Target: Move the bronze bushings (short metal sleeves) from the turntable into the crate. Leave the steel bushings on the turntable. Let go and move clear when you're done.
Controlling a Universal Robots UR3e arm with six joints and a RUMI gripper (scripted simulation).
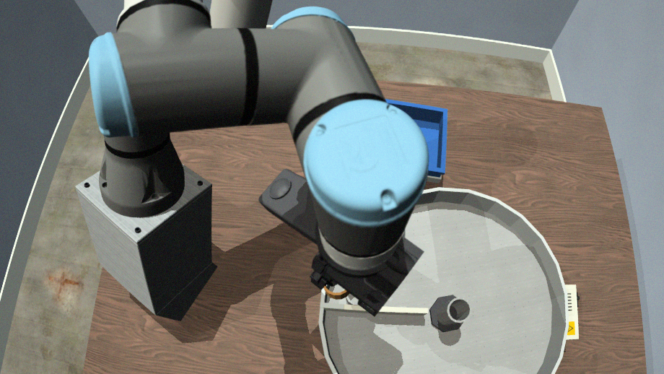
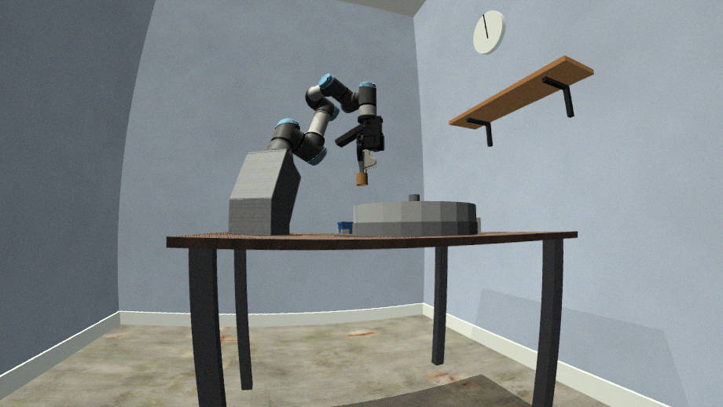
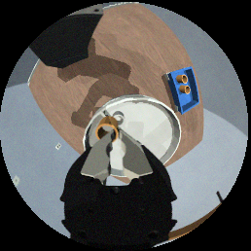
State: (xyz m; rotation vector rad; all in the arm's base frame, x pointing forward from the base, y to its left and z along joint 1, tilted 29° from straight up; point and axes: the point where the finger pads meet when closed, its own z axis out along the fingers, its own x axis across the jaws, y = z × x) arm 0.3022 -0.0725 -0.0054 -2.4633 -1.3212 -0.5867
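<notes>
A bronze bushing [image 1: 336, 294] [image 2: 361, 179] [image 3: 109, 120] hangs from my gripper [image 2: 361, 172] [image 3: 117, 129], high above the left part of the grey turntable [image 1: 501, 260] [image 2: 414, 213] [image 3: 162, 127]. The gripper is shut on the bushing's wall. In the wrist view, a steel bushing [image 3: 123, 117] stands on the turntable behind the held one. The blue crate [image 1: 442, 144] [image 2: 345, 224] [image 3: 192, 103] holds two bronze bushings, one [image 3: 179, 79] beside the other [image 3: 182, 89]. The arm covers part of the crate and turntable in the top view.
A pale divider [image 1: 395, 310] runs from the turntable's left wall to the central hub [image 1: 440, 315]. A raised wall surrounds the turntable. The crate lies beyond its back edge. A small control box [image 1: 571, 308] sits at its right side. A wall shelf [image 2: 521, 93] hangs on the right.
</notes>
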